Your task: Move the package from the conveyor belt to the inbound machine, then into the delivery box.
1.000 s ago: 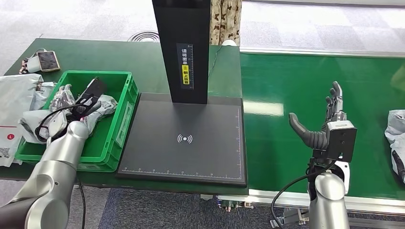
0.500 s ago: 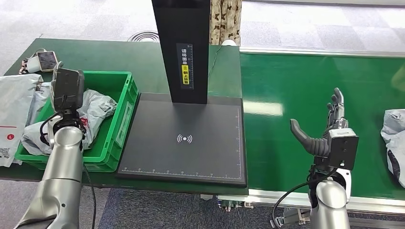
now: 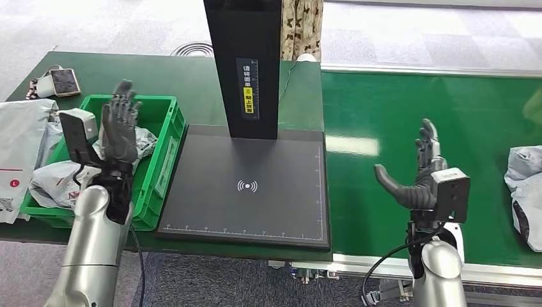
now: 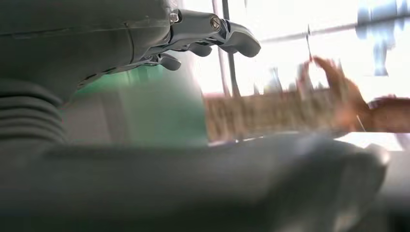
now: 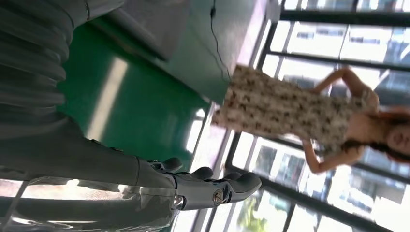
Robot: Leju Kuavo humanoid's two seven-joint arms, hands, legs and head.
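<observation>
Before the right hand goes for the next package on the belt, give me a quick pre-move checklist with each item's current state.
1. Right hand empty, fingers spread: ok.
2. Left hand empty, raised above the green crate: ok.
3. Package on the conveyor belt within view: ok, though cut off by the picture's right edge.
4. Belt between right hand and package free of obstacles: ok.
5. Scanner pad bare, ready to receive a package: ok.
6. Package within the right hand's reach: cannot tell.
</observation>
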